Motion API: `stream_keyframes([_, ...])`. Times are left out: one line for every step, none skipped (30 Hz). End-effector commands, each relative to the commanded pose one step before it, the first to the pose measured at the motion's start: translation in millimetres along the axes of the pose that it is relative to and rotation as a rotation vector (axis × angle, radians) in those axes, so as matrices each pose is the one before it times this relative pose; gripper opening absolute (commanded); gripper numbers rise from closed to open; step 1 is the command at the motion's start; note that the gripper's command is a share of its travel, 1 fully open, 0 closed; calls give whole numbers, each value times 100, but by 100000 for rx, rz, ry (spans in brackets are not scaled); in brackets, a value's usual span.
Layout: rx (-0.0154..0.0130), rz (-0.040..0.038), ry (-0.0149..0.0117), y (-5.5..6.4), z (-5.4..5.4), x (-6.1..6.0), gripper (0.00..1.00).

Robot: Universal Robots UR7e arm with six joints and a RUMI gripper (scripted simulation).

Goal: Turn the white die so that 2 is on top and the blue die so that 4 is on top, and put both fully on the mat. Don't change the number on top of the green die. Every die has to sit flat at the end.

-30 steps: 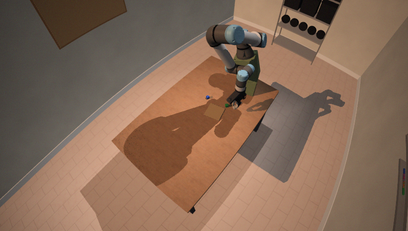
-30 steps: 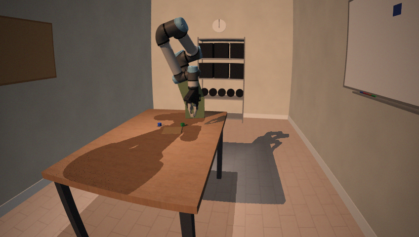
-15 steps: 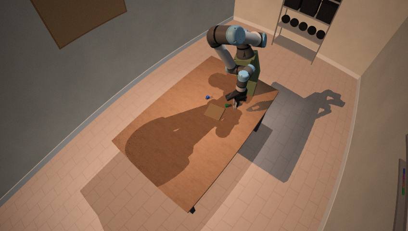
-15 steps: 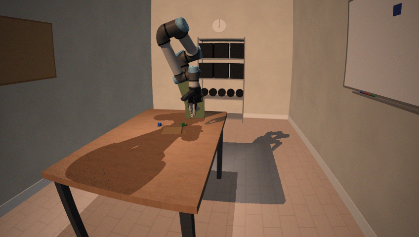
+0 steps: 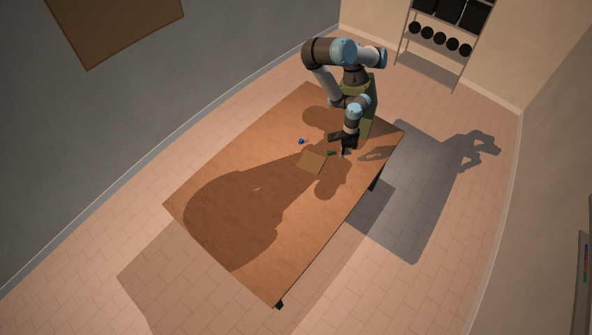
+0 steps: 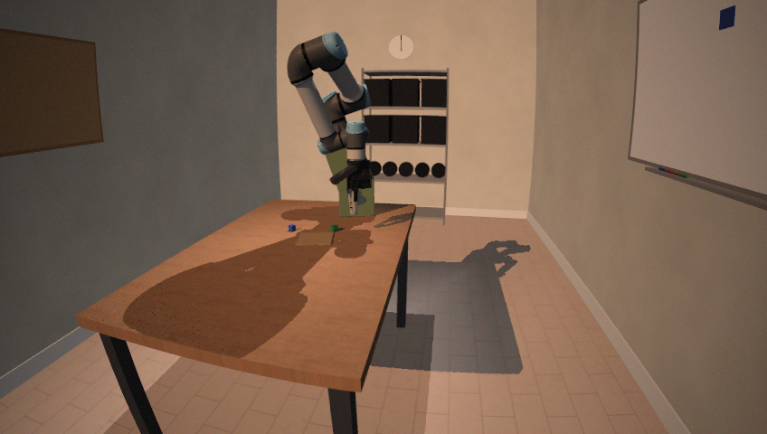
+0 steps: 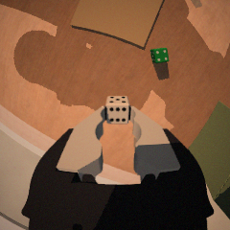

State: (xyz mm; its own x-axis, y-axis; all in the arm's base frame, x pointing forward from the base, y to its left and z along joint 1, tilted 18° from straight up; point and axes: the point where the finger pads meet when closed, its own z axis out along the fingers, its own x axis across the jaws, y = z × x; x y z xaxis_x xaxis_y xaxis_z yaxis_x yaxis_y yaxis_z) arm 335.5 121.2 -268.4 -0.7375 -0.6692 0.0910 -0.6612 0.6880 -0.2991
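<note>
From my wrist camera, my tool (image 7: 118,124) is pinching the small white cube die with black pips (image 7: 118,109) between its pale fingers, lifted off the brown wooden tabletop (image 7: 43,91). The arm folds down from a high elbow, wrist pointing straight at the tabletop. Beyond the tool, the small green die (image 7: 160,55) sits just beside the tan square mat (image 7: 117,16). The small blue die (image 5: 301,141) lies farther off, apart from the mat.
</note>
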Motion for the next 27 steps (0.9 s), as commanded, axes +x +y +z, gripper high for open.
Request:
stream_keyframes([312,8493,250,100,4,69,6])
stream_keyframes([1,1213,0,17,6,17,6])
stream_keyframes([1,1112,0,16,5,16,6])
stream_keyframes([0,1014,0,14,5,15,6])
stream_keyframes([0,919,0,13,4,14,6])
stream_keyframes([0,826,0,12,4,12,6])
stream_keyframes([0,736,0,10,3,11,6])
stream_keyframes([0,0,0,0,0,0,6])
stream_keyframes([0,0,0,0,0,0,6])
stream_keyframes([0,650,0,9,3,10,6])
stream_keyframes([0,567,0,8,3,9,6])
stream_keyframes([0,489,0,7,2,8,6])
stream_keyframes([0,415,0,6,2,6,6])
stream_keyframes([0,346,0,5,2,5,6])
stream_keyframes([0,282,0,4,1,4,6])
stream_keyframes([0,223,0,3,1,3,6])
stream_keyframes([0,171,0,2,1,3,6])
stream_keyframes([0,124,0,2,1,2,6])
stream_keyframes([0,85,0,1,0,1,6])
stream_keyframes([0,52,0,1,0,1,6])
stream_keyframes([0,27,0,0,0,0,6])
stream_keyframes([0,10,0,0,0,0,6])
stream_keyframes([0,1,0,0,0,0,6])
stream_keyframes([-7,0,1,0,0,0,6])
stream_keyframes([0,0,0,0,0,0,6])
stream_keyframes([0,0,0,0,0,0,6])
stream_keyframes([-48,-1,5,0,1,1,6])
